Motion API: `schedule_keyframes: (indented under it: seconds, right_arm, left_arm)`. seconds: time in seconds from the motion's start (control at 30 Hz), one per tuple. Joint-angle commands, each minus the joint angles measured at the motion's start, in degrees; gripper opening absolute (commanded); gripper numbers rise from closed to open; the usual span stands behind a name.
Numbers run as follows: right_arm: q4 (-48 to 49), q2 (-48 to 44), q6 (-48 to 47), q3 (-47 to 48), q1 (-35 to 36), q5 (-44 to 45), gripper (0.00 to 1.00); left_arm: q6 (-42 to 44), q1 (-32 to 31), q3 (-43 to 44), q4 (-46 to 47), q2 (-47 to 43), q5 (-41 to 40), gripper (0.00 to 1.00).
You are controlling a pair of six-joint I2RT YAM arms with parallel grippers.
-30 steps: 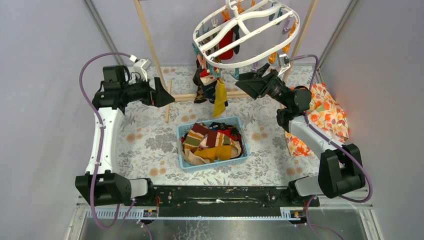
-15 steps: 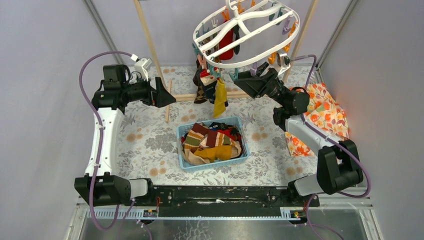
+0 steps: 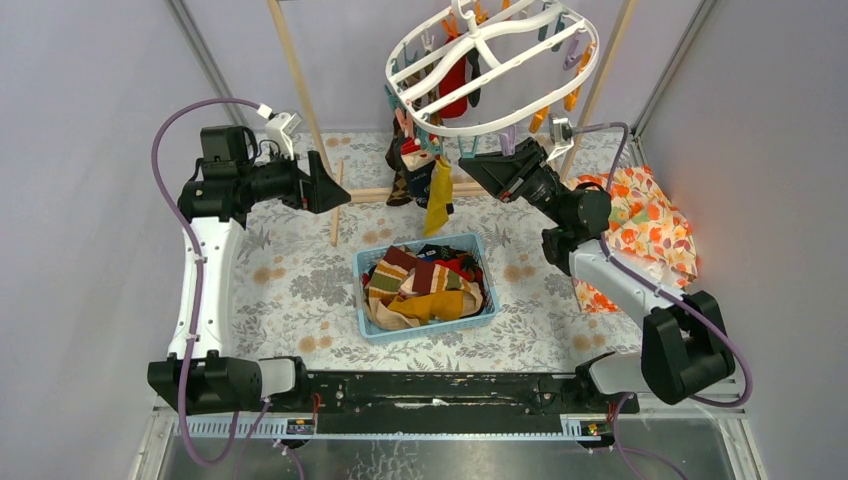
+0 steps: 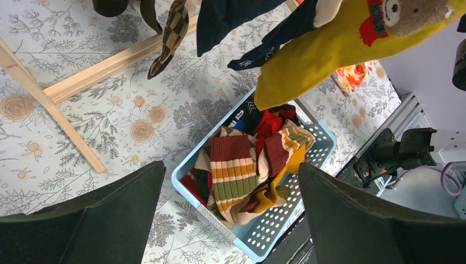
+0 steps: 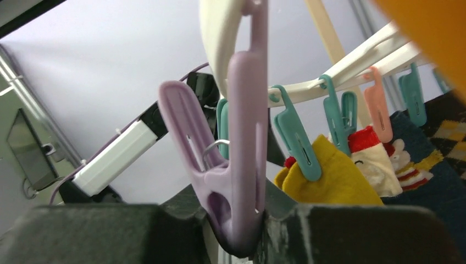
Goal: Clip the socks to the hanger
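Observation:
The white oval hanger point(image 3: 500, 60) hangs at the back with several socks clipped on, among them a mustard yellow one point(image 3: 438, 195) and a red one point(image 3: 455, 85). More socks point(image 3: 425, 285) are piled in the blue basket point(image 3: 358, 290). My right gripper point(image 3: 480, 160) is raised under the hanger's front rim and shut on a lilac clip point(image 5: 242, 137), whose lower end sits pinched between the fingers point(image 5: 329, 231). Beside that clip, teal clips point(image 5: 297, 137) hold the yellow sock point(image 5: 335, 181). My left gripper point(image 3: 325, 185) hovers wide open and holds nothing, left of the hung socks, above the basket point(image 4: 286, 220).
A wooden rail frame point(image 3: 300, 90) stands behind, its base bar point(image 3: 335, 215) lying on the floral table cover just under my left gripper. An orange floral cloth point(image 3: 650, 225) lies at the right, beneath my right arm.
My right gripper stayed close to the hanger's rim and closed from wide open onto the lilac clip. The left arm has barely moved.

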Motion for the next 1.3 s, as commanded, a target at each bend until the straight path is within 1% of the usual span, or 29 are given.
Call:
schedule_keyframes:
  seconds: [0.0,0.07,0.23,0.3,0.37,0.53,0.67,0.73,0.9,1.07,1.27]
  right_arm:
    - [-3.3,-4.6,-6.6,-0.4,1.6,7.3,0.12]
    - [-6.7,-6.0,-9.0,-0.3,2.4,9.7,0.0]
    - [-15.6,-8.5,-16.4,0.2,5.9,16.1,0.0]
    - [-19.4,-9.0,-19.3,0.7,8.0,20.0,0.0]
    - [-22.3,-9.2,-21.9,0.9,10.0,24.8,0.0]
    - [-27.9,-8.1,-29.5,2.8,16.5,40.2,0.0]
    - [-29.6,-5.2,-35.5,6.9,21.6,49.7,0.0]
    - [-29.7,-3.1,-37.6,9.0,23.6,52.8,0.0]
    - [-28.2,1.1,-40.6,12.2,27.3,57.5,0.0]
    - [-26.5,3.9,-44.2,14.0,31.1,60.8,0.0]
    - [-26.1,5.6,-46.6,15.5,33.1,64.2,0.0]
  left_arm:
    - [-0.7,-0.3,2.1,-1.0,-1.3,0.1,0.99]
    - [-1.2,-0.3,2.4,-1.0,-1.6,0.2,0.99]
    - [-2.2,-0.3,3.4,-1.0,-2.1,0.7,0.99]
    - [-2.8,-0.2,3.9,-1.0,-2.1,0.8,0.99]
    - [-3.3,-0.3,4.8,-1.0,-1.8,0.6,0.99]
    - [-3.9,-0.6,8.0,-1.0,-1.3,-1.2,0.99]
    - [-6.2,-2.7,11.6,-1.0,-0.6,-3.7,0.99]
    - [-6.5,-4.6,13.2,-1.0,-0.3,-5.2,0.99]
    - [-8.5,-8.8,17.1,0.8,1.4,-7.4,0.99]
    - [-11.8,-12.9,21.3,2.9,4.4,-7.9,0.99]
    - [-15.8,-18.5,22.9,8.0,6.9,-9.2,0.99]
